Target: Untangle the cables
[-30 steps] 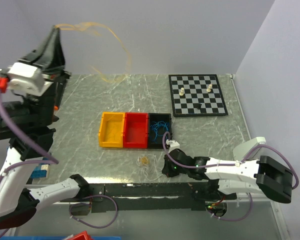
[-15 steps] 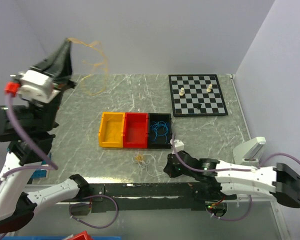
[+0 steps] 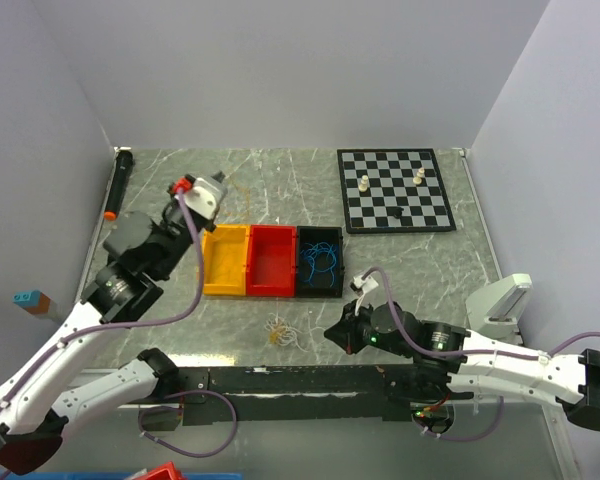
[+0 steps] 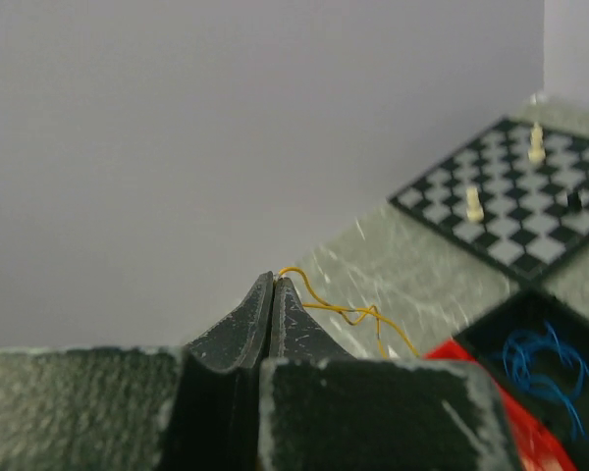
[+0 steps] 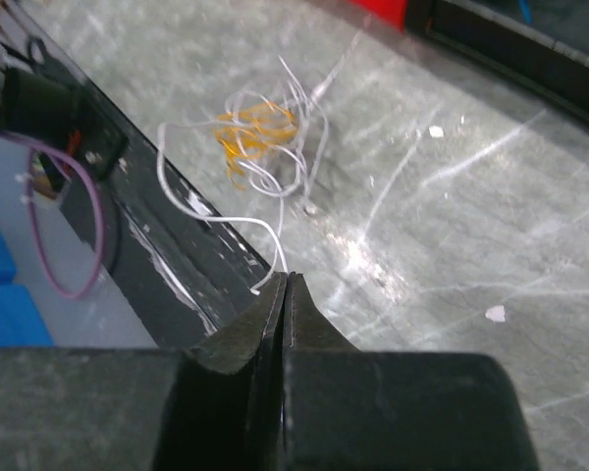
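Blue cables (image 3: 321, 257) lie in the black bin (image 3: 320, 292); left tool (image 4: 274, 280) pinches a yellow cable (image 4: 324, 307), right tool (image 5: 286, 280) a white cable (image 5: 231, 221).

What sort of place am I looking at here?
Probably a robotics lab test cell: left arm and right arm bolted to a table, plain walls around it, chessboard and coloured bins.

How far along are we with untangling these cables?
Done: the blue cables lie by themselves in the black bin. In hand: the left gripper is shut on a yellow-orange cable, and the right gripper is shut on a white cable that runs back to the clump. Left: that clump of white and orange loops on the table near the front edge is knotted and needs separating.
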Robot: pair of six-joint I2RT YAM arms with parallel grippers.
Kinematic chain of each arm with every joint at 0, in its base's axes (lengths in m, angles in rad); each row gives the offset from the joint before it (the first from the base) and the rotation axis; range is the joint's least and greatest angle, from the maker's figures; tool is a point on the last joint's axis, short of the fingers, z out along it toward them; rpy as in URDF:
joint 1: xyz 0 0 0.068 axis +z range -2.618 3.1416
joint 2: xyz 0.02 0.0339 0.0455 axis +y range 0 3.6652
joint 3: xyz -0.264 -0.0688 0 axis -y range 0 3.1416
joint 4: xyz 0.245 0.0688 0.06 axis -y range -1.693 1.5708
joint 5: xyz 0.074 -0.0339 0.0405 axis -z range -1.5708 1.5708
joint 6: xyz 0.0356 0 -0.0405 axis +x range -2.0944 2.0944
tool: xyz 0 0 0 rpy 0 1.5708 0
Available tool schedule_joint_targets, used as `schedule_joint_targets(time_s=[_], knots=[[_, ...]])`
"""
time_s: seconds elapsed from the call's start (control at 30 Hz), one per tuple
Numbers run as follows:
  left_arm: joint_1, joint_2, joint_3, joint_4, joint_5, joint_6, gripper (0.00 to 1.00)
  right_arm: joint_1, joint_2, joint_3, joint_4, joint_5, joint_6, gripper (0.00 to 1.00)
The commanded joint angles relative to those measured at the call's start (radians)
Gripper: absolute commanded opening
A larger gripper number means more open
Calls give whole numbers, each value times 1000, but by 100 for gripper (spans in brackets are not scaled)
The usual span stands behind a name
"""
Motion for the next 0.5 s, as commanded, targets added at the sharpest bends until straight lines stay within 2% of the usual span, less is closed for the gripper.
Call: schedule_joint_targets(time_s=[0.0,0.13,0.27,0.47], knots=[[1,-45,-94,-2,-41,-51,1,9,-14,-24,44,-40,-29,0],[1,-31,-160,24,-142,-115,1,11,-20,-24,41,-50,-39,0],[3,-17,-240,42,-192,-119,1,11,-20,-24,40,-51,-45,0],[18,-8,-340,61,-186,-129,1,11,-14,-32,46,-49,-44,0]])
